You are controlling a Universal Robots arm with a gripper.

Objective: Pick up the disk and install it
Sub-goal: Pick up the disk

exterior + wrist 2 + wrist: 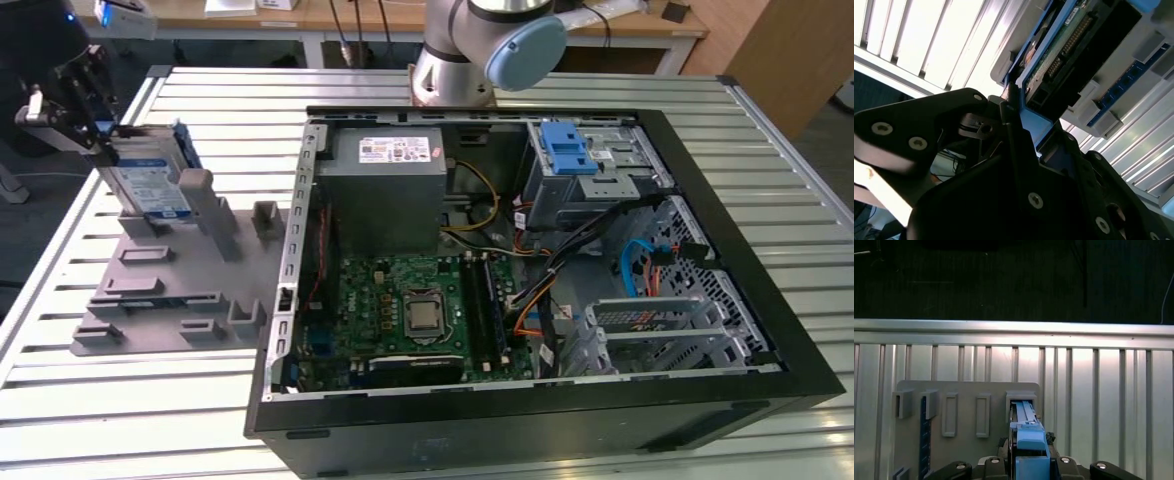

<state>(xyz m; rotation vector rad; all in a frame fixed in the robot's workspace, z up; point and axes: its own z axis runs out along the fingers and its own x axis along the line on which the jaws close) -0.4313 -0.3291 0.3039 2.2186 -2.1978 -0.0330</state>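
Open computer case (534, 412), grey rack (147, 300), slatted metal table (134, 410).
The rack lay just below the gripper (104, 140); the case stood well away from it, toward the exterior view's right, showing a green circuit board (387, 290) and coloured cables (638, 262).

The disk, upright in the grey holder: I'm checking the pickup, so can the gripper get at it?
Probably yes. The gripper is at the upper end of the disk and looks closed on its blue carrier. That end stands free above the grey holder.
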